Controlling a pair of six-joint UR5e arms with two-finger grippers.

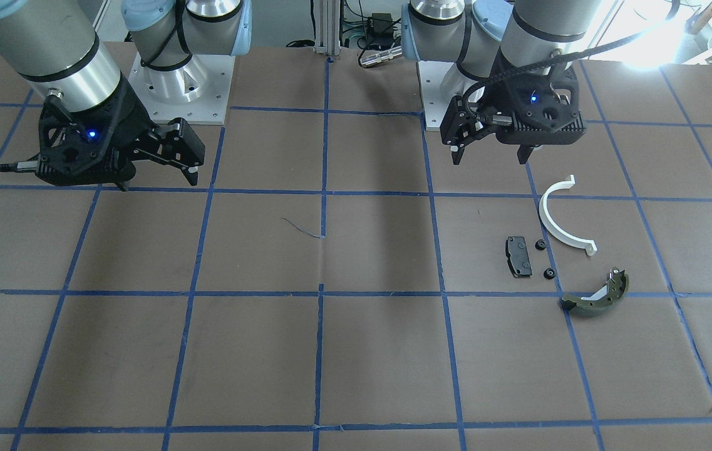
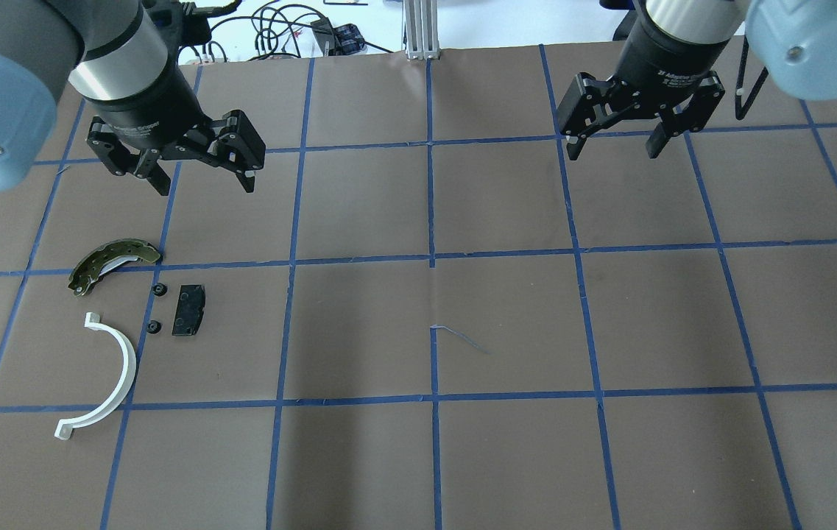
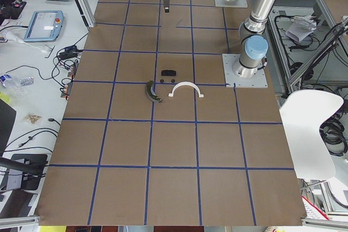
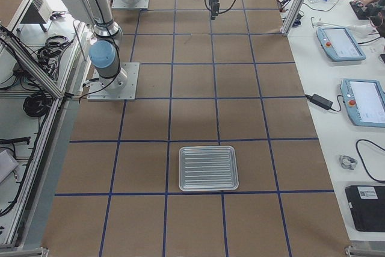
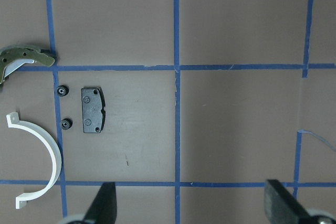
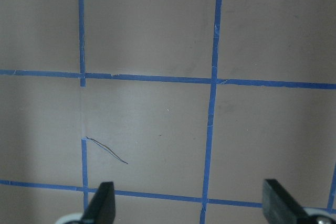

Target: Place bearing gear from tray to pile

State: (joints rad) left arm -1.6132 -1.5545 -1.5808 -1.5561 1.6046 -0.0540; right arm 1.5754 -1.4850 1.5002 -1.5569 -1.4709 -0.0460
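The pile lies on the table's left side: a white half-ring point(image 2: 112, 375), a black pad point(image 2: 188, 310) and an olive brake shoe point(image 2: 110, 263). Two small black bearing gears point(image 2: 160, 290) point(image 2: 154, 325) lie beside the pad. They also show in the left wrist view point(image 5: 62, 92) and the front view point(image 1: 541, 244). My left gripper point(image 2: 206, 188) point(image 1: 491, 158) hangs open and empty above the table, beyond the pile. My right gripper point(image 2: 613, 154) point(image 1: 158, 184) hangs open and empty over bare table. The silver tray point(image 4: 208, 168) shows nothing in it.
The table is brown paper with a blue tape grid point(image 2: 431, 261). Both arm bases point(image 1: 180, 81) stand at the robot's edge. Cables and operator devices point(image 4: 352, 94) lie past the table's far edge. A small dark scratch point(image 2: 462, 337) marks the paper mid-table.
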